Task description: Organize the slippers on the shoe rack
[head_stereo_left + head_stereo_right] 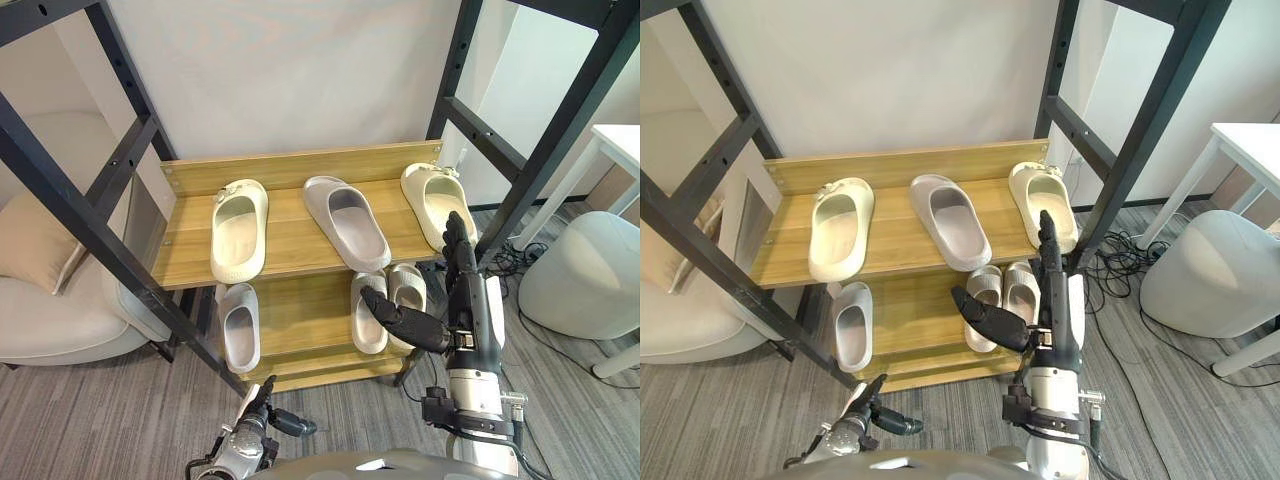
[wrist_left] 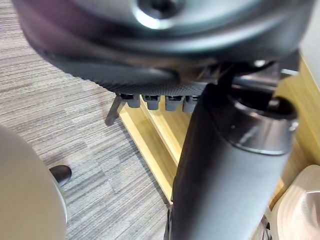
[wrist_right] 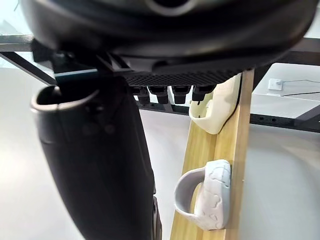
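Observation:
The wooden shoe rack (image 1: 290,250) has two shelves. Its top shelf carries a cream slipper (image 1: 239,230) at left, a grey slipper (image 1: 346,220) lying askew in the middle, and a cream slipper (image 1: 432,200) at right. On the lower shelf lie one grey slipper (image 1: 239,325) at left and a pale pair (image 1: 368,310) (image 1: 407,290) at right. My right hand (image 1: 460,290) is raised before the rack's right end, open, fingers straight up and thumb out to the left, holding nothing. My left hand (image 1: 265,415) hangs low by the floor, open and holding nothing.
Black metal frame posts (image 1: 100,240) (image 1: 540,150) slant past both sides of the rack. A beige sofa (image 1: 50,290) stands at left. At right are a grey pouf (image 1: 585,275) and a white table (image 1: 620,150). Cables (image 1: 510,260) lie on the carpet by the rack's right end.

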Controlling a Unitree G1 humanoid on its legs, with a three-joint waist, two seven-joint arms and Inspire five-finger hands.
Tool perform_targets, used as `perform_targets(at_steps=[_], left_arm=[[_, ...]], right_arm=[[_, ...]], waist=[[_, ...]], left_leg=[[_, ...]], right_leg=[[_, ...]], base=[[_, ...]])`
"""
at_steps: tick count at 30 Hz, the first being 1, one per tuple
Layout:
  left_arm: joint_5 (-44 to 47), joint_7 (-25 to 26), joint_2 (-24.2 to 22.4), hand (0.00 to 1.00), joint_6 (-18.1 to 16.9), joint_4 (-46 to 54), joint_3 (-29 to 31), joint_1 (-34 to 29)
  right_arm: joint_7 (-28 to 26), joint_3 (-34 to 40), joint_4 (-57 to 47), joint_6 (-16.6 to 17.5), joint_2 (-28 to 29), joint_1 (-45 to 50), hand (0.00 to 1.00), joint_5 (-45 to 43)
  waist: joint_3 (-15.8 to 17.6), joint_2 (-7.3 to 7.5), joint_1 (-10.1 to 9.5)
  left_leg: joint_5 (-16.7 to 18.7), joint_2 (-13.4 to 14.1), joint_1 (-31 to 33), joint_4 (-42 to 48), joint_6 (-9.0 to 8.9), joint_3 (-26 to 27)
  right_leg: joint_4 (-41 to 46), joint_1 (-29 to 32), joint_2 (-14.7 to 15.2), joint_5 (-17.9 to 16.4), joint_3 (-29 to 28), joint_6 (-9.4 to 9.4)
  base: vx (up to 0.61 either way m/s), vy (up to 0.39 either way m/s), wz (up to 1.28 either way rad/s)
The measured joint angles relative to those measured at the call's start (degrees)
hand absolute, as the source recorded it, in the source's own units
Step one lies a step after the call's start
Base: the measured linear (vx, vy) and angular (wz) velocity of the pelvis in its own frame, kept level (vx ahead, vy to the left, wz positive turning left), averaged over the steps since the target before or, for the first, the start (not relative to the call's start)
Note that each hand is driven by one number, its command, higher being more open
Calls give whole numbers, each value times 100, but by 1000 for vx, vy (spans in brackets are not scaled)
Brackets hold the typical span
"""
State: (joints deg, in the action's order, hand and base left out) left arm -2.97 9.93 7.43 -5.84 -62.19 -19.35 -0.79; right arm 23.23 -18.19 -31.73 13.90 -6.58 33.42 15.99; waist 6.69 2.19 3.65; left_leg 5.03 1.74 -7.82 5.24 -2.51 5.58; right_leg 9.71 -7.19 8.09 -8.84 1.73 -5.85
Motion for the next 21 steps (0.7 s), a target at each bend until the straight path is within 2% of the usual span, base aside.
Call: perform_targets(at_steps=[11, 21], left_arm=[[1, -66, 6, 100, -30, 1, 0, 6], [6, -251, 4, 100, -36, 25, 52, 6]], right_arm=[[103, 208, -135, 43, -91, -550, 100, -21], [-269, 865, -134, 45, -348, -1223, 100, -263]], waist=[[8, 42, 6], [23, 70, 0]], left_leg=[[0, -2, 29, -1, 0, -85], [0, -8, 114, 0, 0, -213]], right_leg=[[-127, -72, -3, 44, 87, 9], [-209, -94, -4, 48, 213, 15]], base=[[0, -12, 3], [1, -22, 6]])
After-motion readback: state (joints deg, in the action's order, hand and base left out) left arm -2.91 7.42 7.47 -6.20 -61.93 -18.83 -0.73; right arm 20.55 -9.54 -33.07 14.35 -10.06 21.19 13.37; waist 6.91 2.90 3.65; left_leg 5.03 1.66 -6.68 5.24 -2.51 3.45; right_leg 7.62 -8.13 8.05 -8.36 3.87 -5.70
